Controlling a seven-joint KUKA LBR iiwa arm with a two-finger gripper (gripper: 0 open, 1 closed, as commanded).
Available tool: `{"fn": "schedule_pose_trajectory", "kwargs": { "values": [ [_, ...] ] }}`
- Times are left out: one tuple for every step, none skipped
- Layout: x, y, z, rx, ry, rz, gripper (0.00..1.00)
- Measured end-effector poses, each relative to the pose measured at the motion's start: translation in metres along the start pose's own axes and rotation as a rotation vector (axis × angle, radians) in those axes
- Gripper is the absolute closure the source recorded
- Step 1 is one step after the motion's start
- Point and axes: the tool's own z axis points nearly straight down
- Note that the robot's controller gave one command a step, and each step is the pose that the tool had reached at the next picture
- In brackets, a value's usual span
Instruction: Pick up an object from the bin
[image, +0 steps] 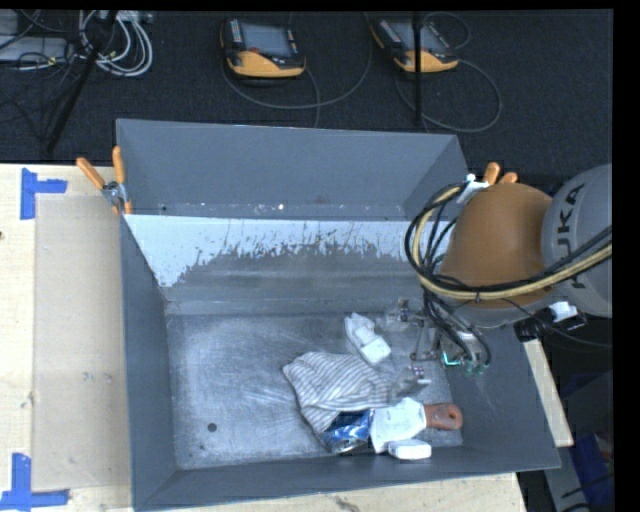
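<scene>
**Ann:** Start with the grey bin (280, 180), operator. Most of its floor is bare, and everything loose sits toward the near right corner.

**Ben:** Your arm (500, 240) comes in over the right edge, orange cover up top and cables looping round it. The hand (428, 350) hangs low inside, close to the right wall.

**Ann:** Is the hand apart or together?

**Ben:** I cannot tell from this angle. I see nothing clamped in it, so I judge that you have not picked anything yet.

**Ann:** Biggest thing in there is the striped cloth (335, 385), crumpled in a heap just beside the hand, on the side toward the bin's middle.

**Ben:** Next is a white lump (400, 422) by the near edge, touching a blue and black packet (348, 432) tucked under the cloth's hem. A white piece (368, 340) sits at the cloth's far end, near the hand.

**Ann:** The smallest are a brown handle (447, 417) poking toward the right edge and a small white bar (410, 451) right at the near edge.

**Ben:** So you have reached in, but the grasp and the lift are both left. The cloth and the white piece are your nearest candidates.
</scene>
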Motion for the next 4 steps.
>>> {"fn": "schedule_pose_trajectory", "kwargs": {
  "values": [
    [-0.002,0.000,-0.003,0.000,-0.007,-0.001,0.00],
    [0.036,0.011,0.059,0.001,-0.010,-0.088,0.00],
    [0.051,0.011,0.059,0.000,-0.008,-0.106,0.00],
    [0.047,-0.011,0.053,0.001,-0.008,-0.103,0.00]
  ]
}}
